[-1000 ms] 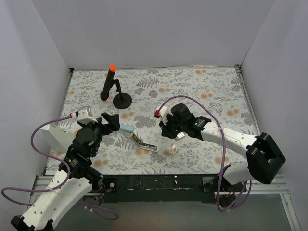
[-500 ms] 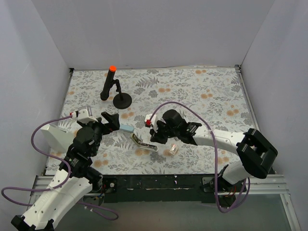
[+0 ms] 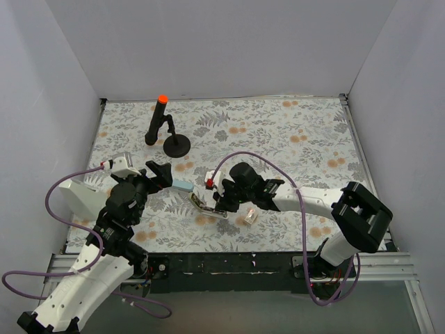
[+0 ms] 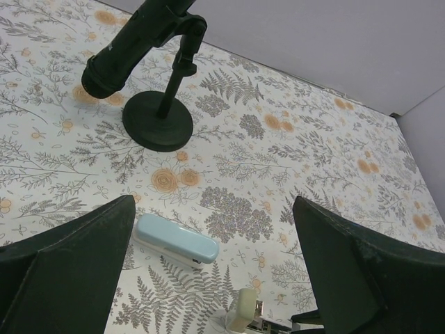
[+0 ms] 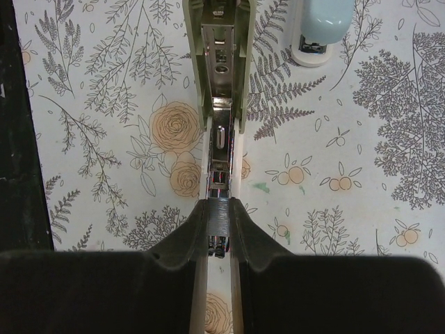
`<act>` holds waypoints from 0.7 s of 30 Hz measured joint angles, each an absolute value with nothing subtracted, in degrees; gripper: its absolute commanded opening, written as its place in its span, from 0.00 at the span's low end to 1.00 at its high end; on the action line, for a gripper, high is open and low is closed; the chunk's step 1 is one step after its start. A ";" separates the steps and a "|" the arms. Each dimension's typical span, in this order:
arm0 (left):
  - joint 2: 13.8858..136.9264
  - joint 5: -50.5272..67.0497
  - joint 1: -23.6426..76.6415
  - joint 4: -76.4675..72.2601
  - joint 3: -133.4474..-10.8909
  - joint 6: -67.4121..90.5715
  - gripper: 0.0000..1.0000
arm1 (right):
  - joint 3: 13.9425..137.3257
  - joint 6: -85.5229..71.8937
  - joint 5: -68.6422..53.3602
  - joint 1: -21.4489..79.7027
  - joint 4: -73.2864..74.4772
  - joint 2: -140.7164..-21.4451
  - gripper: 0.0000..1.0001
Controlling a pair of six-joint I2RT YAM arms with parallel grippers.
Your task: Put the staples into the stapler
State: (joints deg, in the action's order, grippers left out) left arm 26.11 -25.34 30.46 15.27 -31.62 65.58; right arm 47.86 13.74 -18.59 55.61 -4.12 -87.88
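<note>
The pale olive-green stapler [image 5: 221,83] lies opened flat on the floral mat, its silver channel facing up. In the top view the stapler [image 3: 206,205] is near the front centre, and its olive tip [image 4: 245,309] shows at the bottom of the left wrist view. My right gripper [image 5: 219,207] is shut on a small grey block of staples [image 5: 219,218], held directly over the front of the channel. The small whitish staples box [image 3: 249,217] lies just right of the stapler. My left gripper [image 4: 215,278] stands wide open with nothing in it, left of the stapler.
A light blue stapler [image 3: 183,186] lies between my left gripper [image 3: 158,174] and the olive one, also in the wrist views [image 4: 175,240] [image 5: 321,24]. A black stand with an orange tip [image 3: 167,129] stands at the back left. White walls enclose the mat.
My right arm has swung left from above the staples box to over the open stapler, still gripping the staples. The left arm has not moved.
</note>
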 measured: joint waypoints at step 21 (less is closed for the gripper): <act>26.22 -23.97 29.61 14.94 -31.59 65.56 0.98 | 47.83 13.72 -18.59 56.34 -5.23 -90.19 0.13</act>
State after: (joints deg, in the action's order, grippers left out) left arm 26.22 -23.97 29.61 14.94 -31.59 65.56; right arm 47.83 13.72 -18.59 56.34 -5.23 -90.19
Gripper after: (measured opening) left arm 0.982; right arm 0.198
